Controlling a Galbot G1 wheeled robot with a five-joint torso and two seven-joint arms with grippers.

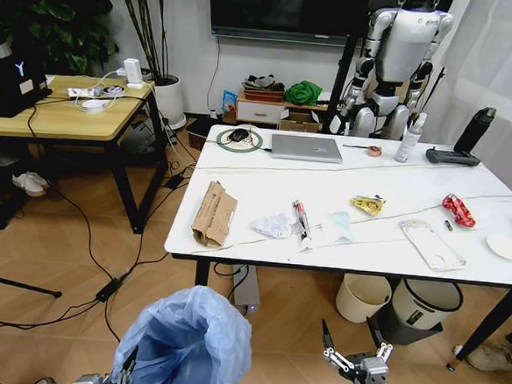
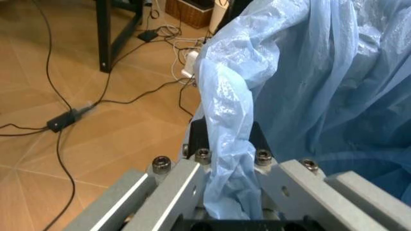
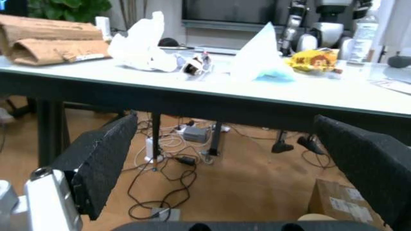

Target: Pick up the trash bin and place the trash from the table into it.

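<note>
Holding the trash bin [image 1: 188, 345] low before the bench [image 1: 266, 179], the left pincer [image 2: 231, 192] pinches its blue liner. Raise the spread right pincer [image 1: 356, 362] level with the bench-top trash [image 1: 274, 225] before reaching; avoid the edge.

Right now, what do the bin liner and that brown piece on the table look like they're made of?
Trash bin liner: thin translucent light-blue plastic film, crinkled and billowing; a fold sits pinched in the left gripper. Brown trash: matte torn cardboard, apparently, creased and ragged-edged.
</note>
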